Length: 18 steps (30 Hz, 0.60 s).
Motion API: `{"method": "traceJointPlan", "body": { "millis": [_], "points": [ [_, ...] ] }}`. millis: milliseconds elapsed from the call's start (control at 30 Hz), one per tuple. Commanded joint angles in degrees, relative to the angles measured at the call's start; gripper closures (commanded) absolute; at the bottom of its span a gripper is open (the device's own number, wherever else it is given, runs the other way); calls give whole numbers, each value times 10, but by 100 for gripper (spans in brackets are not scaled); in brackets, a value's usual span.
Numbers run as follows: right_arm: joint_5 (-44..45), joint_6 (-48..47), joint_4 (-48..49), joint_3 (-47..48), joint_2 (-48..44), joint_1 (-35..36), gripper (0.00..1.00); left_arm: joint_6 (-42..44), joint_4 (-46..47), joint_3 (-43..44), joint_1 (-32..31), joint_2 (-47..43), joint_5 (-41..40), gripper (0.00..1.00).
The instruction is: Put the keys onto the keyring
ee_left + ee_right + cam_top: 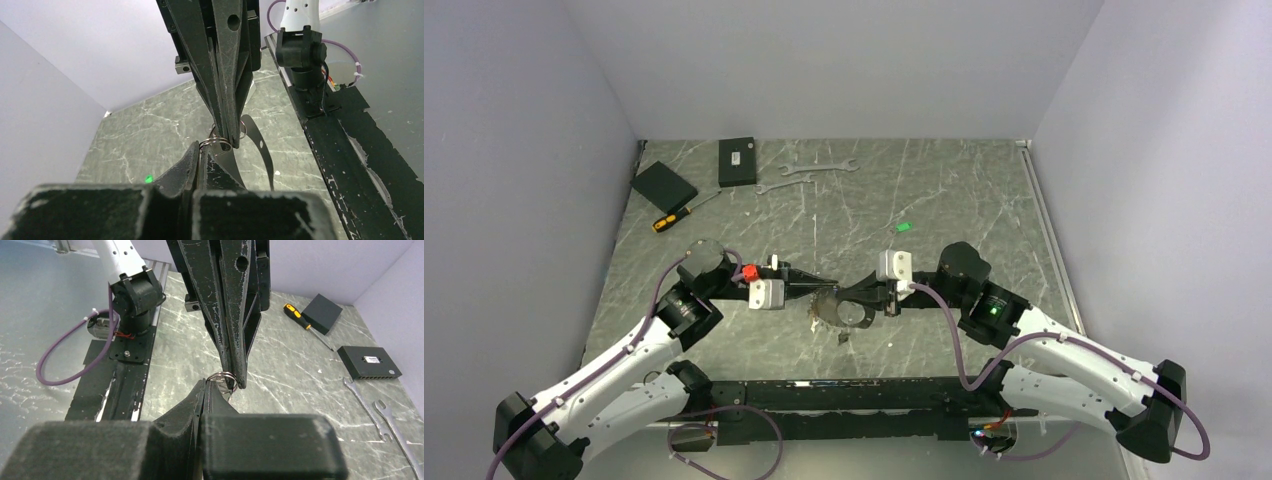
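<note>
Two jaws: my left gripper (829, 286) and right gripper (844, 293) both pinch ring (216, 143), shut
Green tag (903, 227): well behind them, nearer right gripper

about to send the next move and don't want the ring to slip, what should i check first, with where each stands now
1. Grip of the left fingers on the keyring: ok, shut on it.
2. Grip of the right fingers on the same keyring: ok, shut on it.
3. Any keys threaded on the keyring: cannot tell, flat metal hangs from it but the fingers hide part of it.
4. The green tag up at the keyring: not ok, it lies apart on the table.
5. The wrenches and screwdriver out of the arms' way: ok, near the far edge.
</note>
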Motion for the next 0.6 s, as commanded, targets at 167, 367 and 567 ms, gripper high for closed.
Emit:
{"method": "traceJointPlan", "body": {
  "millis": [167, 367, 567],
  "points": [
    [19, 16, 38, 24, -5, 3, 81, 36, -17, 12, -1, -19, -29, 100],
    [65, 40, 34, 21, -7, 3, 53, 134, -81, 22, -2, -32, -71, 100],
    [96, 66, 42, 33, 32, 3, 61, 206, -91, 27, -4, -21, -105, 100]
  ]
}}
